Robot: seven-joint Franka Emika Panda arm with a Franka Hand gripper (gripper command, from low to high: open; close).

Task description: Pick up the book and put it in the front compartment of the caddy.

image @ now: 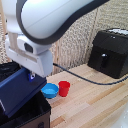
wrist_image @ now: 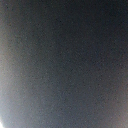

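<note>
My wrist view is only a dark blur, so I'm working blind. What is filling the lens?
Observer: Probably the thin dark navy-blue hardcover book; the claw holds it by its upper edge.
Operator: Where is it relative to the caddy?
Observer: It hangs tilted above the large black soft-sided fabric caddy, at the exterior view's left. I can't tell whether its lower end is inside.
Operator: Anything close by?
Observer: A round blue bowl and a red cup stand on the wooden table beside the caddy.

Exterior view looks close behind the arm (image: 50,20); wrist view presses against a dark surface.
</note>
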